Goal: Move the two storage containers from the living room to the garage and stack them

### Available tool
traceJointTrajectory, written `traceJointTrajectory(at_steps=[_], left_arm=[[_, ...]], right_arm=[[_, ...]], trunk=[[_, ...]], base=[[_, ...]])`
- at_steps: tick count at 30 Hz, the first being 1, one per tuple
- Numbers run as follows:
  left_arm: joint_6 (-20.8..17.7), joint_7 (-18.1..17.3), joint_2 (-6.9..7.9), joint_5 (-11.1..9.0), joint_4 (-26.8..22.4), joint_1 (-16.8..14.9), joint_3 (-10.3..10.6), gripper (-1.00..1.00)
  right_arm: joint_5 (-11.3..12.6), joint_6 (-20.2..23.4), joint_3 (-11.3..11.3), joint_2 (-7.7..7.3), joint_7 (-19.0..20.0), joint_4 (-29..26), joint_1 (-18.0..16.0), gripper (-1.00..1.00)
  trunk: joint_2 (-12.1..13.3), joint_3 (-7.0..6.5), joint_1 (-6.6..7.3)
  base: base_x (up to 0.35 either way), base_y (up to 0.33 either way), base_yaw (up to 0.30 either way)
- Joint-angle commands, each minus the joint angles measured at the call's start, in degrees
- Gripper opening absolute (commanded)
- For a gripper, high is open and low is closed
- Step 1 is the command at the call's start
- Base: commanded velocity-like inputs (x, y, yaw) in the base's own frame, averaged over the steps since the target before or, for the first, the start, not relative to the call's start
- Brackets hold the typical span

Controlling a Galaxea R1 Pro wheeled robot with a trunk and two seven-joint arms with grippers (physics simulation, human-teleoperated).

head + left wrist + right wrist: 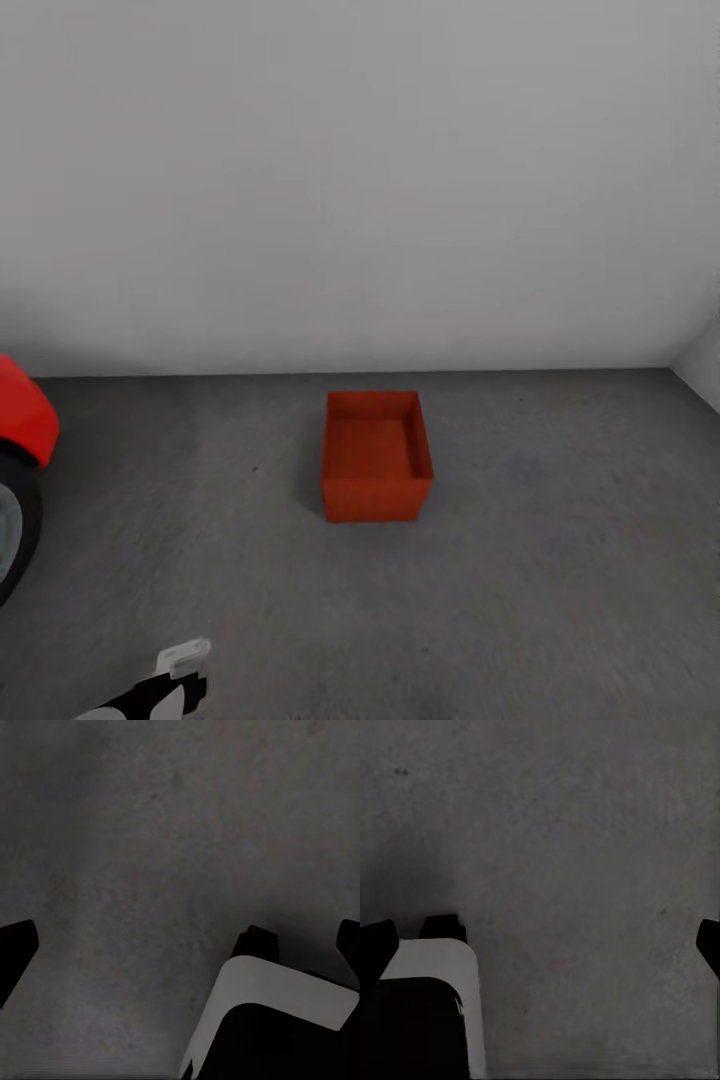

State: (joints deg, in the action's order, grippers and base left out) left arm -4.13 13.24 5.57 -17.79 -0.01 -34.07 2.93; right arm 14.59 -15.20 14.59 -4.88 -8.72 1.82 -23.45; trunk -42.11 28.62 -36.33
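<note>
One orange-red bin [376, 456] sits open side up on the grey concrete floor [560, 560] near the middle of the garage, a little out from the pale wall [360, 180], with the red car's [22, 415] fender and wheel at the far left. The left gripper [180, 945] hangs over bare concrete, its dark fingertips [15, 945] spread wide at the frame edges with nothing between them, part of the robot's white-and-black body [277, 1005] below it. The right gripper [540, 945] is the same story, fingers [375, 941] wide apart and empty over the floor.
</note>
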Motion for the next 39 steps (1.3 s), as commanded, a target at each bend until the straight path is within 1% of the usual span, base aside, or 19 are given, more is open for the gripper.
traceJointTrajectory(at_steps=[1, 2, 4, 7, 9, 11, 14, 16, 18, 21, 23, 28, 30, 34, 39], left_arm=[[-0.2, 0.2, 0.17, -0.3, 0.0, 0.0, 0.3, 1.00], [-0.2, 0.3, 0.36, -0.3, 0.0, 0.0, 0.3, 1.00], [-0.2, 0.3, 1.33, -0.2, 0.0, 0.0, 0.3, 1.00], [-0.2, 0.1, 2.38, -0.2, 0.0, 0.1, 0.3, 1.00], [-0.1, 0.0, 2.68, -0.2, 0.0, 0.4, 0.3, 1.00], [-0.1, -0.2, 2.89, -0.1, 0.0, 1.9, 0.3, 1.00], [0.0, -0.3, 2.94, 0.2, 0.0, 5.6, 0.3, 1.00], [0.0, -0.3, 2.95, 0.2, 0.0, 7.3, 0.3, 1.00], [0.0, -0.4, 2.93, 0.2, 0.0, 8.2, 0.3, 1.00], [0.0, -0.5, 2.67, 0.1, 0.0, 9.9, 0.3, 1.00], [0.0, -0.5, 2.47, 0.1, 0.0, 10.5, 0.3, 1.00], [0.1, -1.1, 1.54, 0.3, 0.0, 13.6, 0.4, 1.00], [0.1, -1.7, 1.11, 0.4, 0.0, 14.3, 0.4, 1.00], [1.8, -3.2, 0.68, 0.2, 0.0, 14.9, 0.3, 1.00], [4.1, -5.4, 0.46, 0.4, 0.0, 16.8, 0.4, 1.00]], right_arm=[[0.4, -0.2, 0.5, 0.01, 0.0, 0.2, 0.2, 1.00], [0.4, -0.1, 0.5, 0.00, 0.0, 0.2, 0.5, 1.00], [0.3, 0.4, 0.6, -0.03, 0.1, 0.2, 1.3, 1.00], [0.1, 0.9, 0.6, -0.04, 0.1, 0.2, 1.6, 1.00], [0.1, 1.2, 0.6, -0.06, 0.1, 0.2, 1.9, 1.00], [0.0, 1.8, 0.6, -0.23, 0.3, 0.2, 2.3, 1.00], [0.0, 3.0, 0.7, -0.57, 1.0, 0.2, 3.6, 1.00], [0.0, 4.0, 0.7, -0.53, 1.6, 0.2, 4.3, 1.00], [0.0, 4.7, 0.8, -0.37, 2.0, 0.2, 4.9, 1.00], [-0.3, 5.5, 0.9, -0.09, 2.7, 0.1, 7.3, 1.00], [-0.4, 5.6, 0.9, -0.01, 2.8, 0.1, 8.3, 1.00], [-0.2, 5.6, 0.8, 0.65, 2.9, 0.2, 11.1, 1.00], [0.0, 5.6, 0.7, 0.87, 2.9, 0.2, 11.9, 1.00], [0.1, 5.2, 0.6, 1.13, 3.0, 0.2, 13.3, 1.00], [0.1, 4.8, 0.5, 1.18, 3.6, 0.2, 13.7, 1.00]], trunk=[[0.0, 0.05, 0.01], [0.0, 0.05, 0.01], [0.0, 0.05, 0.01], [0.0, 0.05, 0.01], [0.0, 0.05, 0.01], [0.0, 0.05, 0.01], [0.0, 0.05, 0.01], [0.0, 0.05, 0.01], [0.0, 0.05, 0.01], [0.0, 0.05, 0.01], [0.0, 0.05, 0.01], [0.0, 0.05, 0.01], [0.0, 0.05, 0.01], [0.0, 0.05, 0.01], [0.0, 0.05, 0.01]], base=[[-0.144, 0.000, 0.000], [-0.115, 0.000, 0.000], [-0.061, 0.000, 0.000], [-0.029, 0.000, 0.000], [-0.014, 0.000, 0.000], [-0.007, 0.000, 0.000], [-0.003, 0.000, 0.000], [-0.001, 0.000, 0.000], [0.000, 0.000, 0.000], [0.000, 0.000, 0.000], [0.000, 0.000, 0.000], [0.000, 0.000, 0.000], [0.000, 0.000, 0.000], [0.000, 0.000, 0.000], [0.000, 0.000, 0.000]])
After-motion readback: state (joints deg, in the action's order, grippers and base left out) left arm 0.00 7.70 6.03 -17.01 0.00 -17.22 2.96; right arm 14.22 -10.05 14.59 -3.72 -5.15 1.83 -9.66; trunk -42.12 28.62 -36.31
